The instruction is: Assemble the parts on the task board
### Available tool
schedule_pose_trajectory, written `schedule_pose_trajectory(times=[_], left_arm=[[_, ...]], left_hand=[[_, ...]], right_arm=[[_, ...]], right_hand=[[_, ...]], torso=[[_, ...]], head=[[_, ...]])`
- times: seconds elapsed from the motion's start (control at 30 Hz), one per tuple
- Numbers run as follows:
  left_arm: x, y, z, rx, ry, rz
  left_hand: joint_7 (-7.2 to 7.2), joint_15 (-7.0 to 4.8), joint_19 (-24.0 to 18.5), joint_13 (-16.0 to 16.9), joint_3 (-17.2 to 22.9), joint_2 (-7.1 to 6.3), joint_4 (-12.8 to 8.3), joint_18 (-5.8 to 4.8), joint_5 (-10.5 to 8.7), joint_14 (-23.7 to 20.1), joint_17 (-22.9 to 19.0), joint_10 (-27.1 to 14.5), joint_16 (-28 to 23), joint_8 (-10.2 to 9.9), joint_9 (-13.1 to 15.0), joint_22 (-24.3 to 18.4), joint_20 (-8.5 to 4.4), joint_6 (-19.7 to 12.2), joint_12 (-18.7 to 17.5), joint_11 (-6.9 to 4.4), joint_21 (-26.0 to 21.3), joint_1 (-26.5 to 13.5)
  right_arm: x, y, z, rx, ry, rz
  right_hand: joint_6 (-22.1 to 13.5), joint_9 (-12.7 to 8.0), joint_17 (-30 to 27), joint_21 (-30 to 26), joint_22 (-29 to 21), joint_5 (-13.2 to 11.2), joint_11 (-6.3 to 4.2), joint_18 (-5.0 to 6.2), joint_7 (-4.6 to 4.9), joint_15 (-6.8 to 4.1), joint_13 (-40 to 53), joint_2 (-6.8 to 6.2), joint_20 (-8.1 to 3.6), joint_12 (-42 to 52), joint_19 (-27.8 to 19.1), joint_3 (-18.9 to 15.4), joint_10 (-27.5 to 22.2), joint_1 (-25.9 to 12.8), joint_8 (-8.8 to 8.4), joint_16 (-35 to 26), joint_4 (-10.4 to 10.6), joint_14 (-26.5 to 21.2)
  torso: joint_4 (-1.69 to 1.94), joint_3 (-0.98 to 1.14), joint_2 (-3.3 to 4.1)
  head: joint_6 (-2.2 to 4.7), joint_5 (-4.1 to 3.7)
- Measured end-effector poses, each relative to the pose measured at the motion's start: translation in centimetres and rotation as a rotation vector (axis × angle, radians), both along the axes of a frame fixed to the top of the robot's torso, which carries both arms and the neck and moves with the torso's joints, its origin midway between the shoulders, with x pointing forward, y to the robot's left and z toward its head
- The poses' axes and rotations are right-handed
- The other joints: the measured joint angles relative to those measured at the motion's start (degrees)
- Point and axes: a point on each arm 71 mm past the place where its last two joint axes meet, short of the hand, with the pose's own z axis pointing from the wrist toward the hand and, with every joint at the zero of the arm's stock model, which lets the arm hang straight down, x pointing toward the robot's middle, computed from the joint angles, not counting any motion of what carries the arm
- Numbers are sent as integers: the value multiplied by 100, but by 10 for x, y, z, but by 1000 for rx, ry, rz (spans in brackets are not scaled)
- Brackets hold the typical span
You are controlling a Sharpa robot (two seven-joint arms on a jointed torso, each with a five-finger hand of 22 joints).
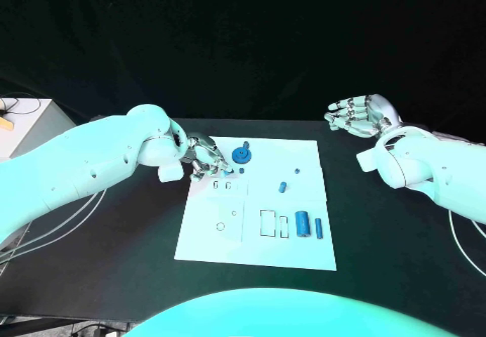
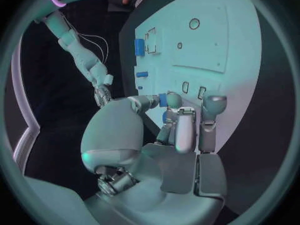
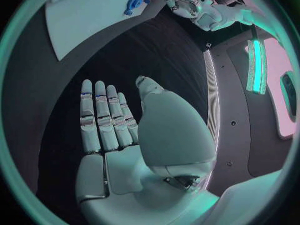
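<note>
Two robot hands are showing on my feed. I am seeing the left robot hand [image 1: 206, 158] hovering over the upper left corner of the board [image 1: 208, 239], which is lying in the middle of the bench [image 1: 395, 239]. Its fingers are curling inward, and in the left wrist view [image 2: 178, 127] something small and blue is sitting between the fingertips; I cannot tell whether they are pinching it or only hanging above it. A blue gear [image 1: 241, 155] is sitting on the board just right of that hand, near the top edge. Lower right on the board, I am watching a thick cylinder [image 1: 302, 225] lying beside a thinner pin [image 1: 318, 228], both pointing up the frame. A short peg [image 1: 282, 187] is lying at mid-board, and a tiny blue piece [image 1: 297, 170] is sitting above it. The right robot hand [image 1: 359, 116] is hanging at the upper right of the head view, well apart from the board, over bare bench. It is holding nothing, with fingers straight and close together and the thumb standing apart in the right wrist view [image 3: 115, 120].
</note>
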Motion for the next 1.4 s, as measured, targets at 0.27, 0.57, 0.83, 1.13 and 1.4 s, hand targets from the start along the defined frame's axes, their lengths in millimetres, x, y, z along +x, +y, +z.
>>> schedule_pose_trajectory(times=[0.27,0.57,0.83,1.13,1.4], left_arm=[[11,-12,-3,97,56,-121],[16,-24,-3,204,86,-237],[18,-40,-3,297,60,-306],[20,-48,-2,359,43,-343],[20,-55,-4,391,26,-358]], left_hand=[[23,0,18,343,203,245,-255,-1,-15,0,0,296,147,140,-30,161,-18,76,240,-28,130,-534],[-36,0,222,663,322,316,-557,-2,259,0,0,624,275,166,28,497,-94,260,387,-98,369,-995],[-57,-99,443,933,268,316,-614,-1,752,9,0,950,389,117,92,827,-152,406,492,-186,571,-1252],[-120,-127,566,1082,227,286,-655,-2,1071,21,0,1114,440,73,138,1023,-193,528,521,-246,683,-1371],[-127,-147,638,1162,213,271,-670,-2,1164,1,0,1194,463,66,161,1131,-224,576,547,-248,749,-1446]], right_arm=[[-1,3,-5,1,10,4],[-1,4,-7,1,15,6],[-1,8,-8,3,18,11],[0,10,-9,4,17,14],[0,12,-9,5,13,15]], right_hand=[[0,0,-20,0,0,76,0,0,0,21,0,0,0,0,0,32,0,0,-2,0,-1,21],[0,-6,-41,0,0,182,0,0,0,21,0,0,0,-23,0,72,0,0,-22,0,-8,21],[0,-6,-47,0,0,185,0,0,-1,21,0,0,0,-23,0,87,0,0,-22,0,-24,21],[0,-5,-47,0,1,208,0,0,-1,21,0,0,0,-23,0,103,0,0,-22,0,-8,21],[-1,-12,-56,0,-4,208,0,0,-1,21,-5,-23,0,-23,0,103,0,-22,-22,-23,-8,21]], torso=[[-1,-1,-2],[-1,0,5],[3,0,11],[4,2,14],[7,2,16]], head=[[0,13],[0,29],[0,45],[0,62],[0,80]])
